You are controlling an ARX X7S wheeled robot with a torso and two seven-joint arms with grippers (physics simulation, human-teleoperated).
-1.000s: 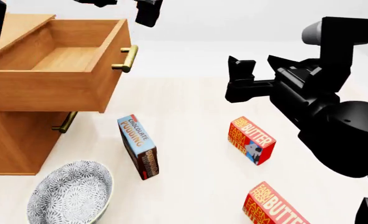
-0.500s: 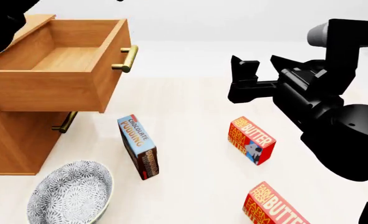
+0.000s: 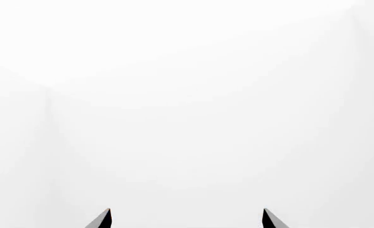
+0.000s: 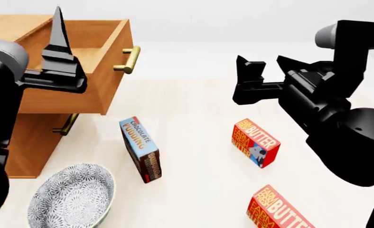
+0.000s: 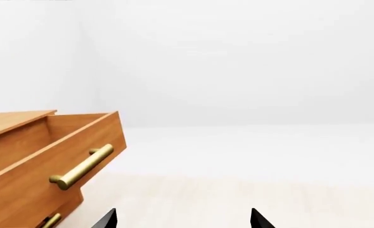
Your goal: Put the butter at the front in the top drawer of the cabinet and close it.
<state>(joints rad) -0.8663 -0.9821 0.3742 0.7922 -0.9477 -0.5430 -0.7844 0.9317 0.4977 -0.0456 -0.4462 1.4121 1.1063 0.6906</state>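
Observation:
Two red butter boxes lie on the pale table: one [image 4: 255,142] at mid-right, the other [image 4: 279,211] nearest me at the bottom edge, partly cut off. The wooden cabinet [image 4: 22,142] stands at left with its top drawer [image 4: 105,80] pulled out and empty, brass handle [image 4: 128,59] facing right. My left gripper [image 4: 58,19] points upward in front of the drawer; the left wrist view shows it [image 3: 185,219] open on bare white. My right gripper [image 4: 266,65] hovers open above the farther butter; the right wrist view looks past it [image 5: 183,219] at the drawer [image 5: 41,152].
A blue chocolate pudding box [image 4: 141,149] stands on edge between the cabinet and the butter. A patterned bowl [image 4: 71,195] sits at front left, below the cabinet. A lower drawer's handle [image 4: 65,124] shows under the open drawer.
My left arm has swung down into the head view at left, its gripper now pointing up in front of the open drawer. The right arm has barely moved.

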